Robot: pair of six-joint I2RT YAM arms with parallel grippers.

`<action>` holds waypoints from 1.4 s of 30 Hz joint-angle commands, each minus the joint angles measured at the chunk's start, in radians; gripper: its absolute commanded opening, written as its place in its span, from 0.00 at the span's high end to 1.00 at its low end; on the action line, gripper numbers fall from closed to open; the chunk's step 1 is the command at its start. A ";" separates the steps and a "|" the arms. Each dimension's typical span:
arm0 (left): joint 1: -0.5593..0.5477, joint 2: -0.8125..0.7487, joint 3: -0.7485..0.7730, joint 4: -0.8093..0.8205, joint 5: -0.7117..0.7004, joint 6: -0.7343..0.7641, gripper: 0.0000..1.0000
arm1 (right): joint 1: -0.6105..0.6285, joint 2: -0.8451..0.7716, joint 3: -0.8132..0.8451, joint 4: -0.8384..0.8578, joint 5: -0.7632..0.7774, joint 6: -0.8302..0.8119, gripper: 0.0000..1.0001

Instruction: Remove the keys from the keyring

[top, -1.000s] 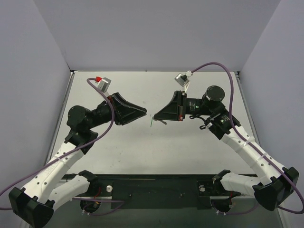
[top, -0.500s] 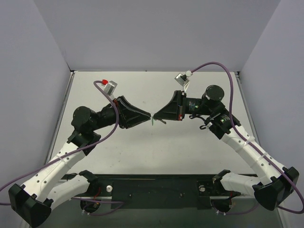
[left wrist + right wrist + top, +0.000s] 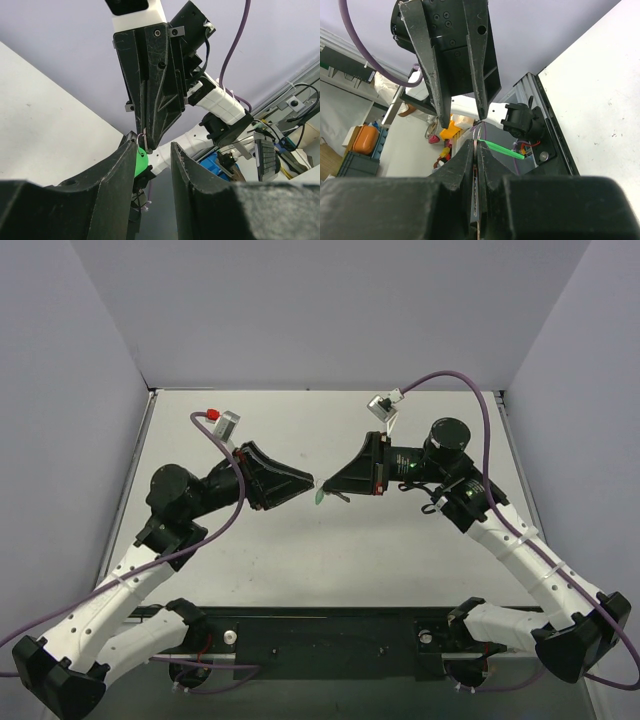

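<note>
The left gripper [image 3: 312, 483] is held above the table [image 3: 260, 560] with its jaws spread, gripping nothing. One finger sits on each side of the keyring [image 3: 141, 161]. The keyring's green tag hangs in mid-air between the two tips, tilted, with its small wire ring just above it. Tip to tip with the left one, the right gripper [image 3: 326, 487] is clenched on a thin metal sliver. It is seen edge-on, so it is probably the key [image 3: 477, 150], with the ring looped at its top.

The main risk is the left gripper closing on the wrong spot. The tag is slim and swings freely, so the jaws may pinch only its edge and let it slip out, or catch the right gripper's tip instead. A straight pull could also go wrong. It might drag the key out of its narrow pinch rather than work it round the ring, and the whole bunch would drop to the table.
</note>
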 commanded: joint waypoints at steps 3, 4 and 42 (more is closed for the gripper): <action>-0.004 0.003 0.026 -0.003 -0.027 0.028 0.57 | 0.023 -0.003 0.065 0.042 -0.010 -0.021 1.00; -0.005 0.005 0.021 0.009 -0.023 0.025 0.57 | 0.023 -0.002 0.070 0.042 -0.011 -0.021 1.00; -0.040 0.010 0.125 -0.199 0.028 0.155 1.00 | 0.052 0.046 0.181 -0.280 -0.019 -0.249 1.00</action>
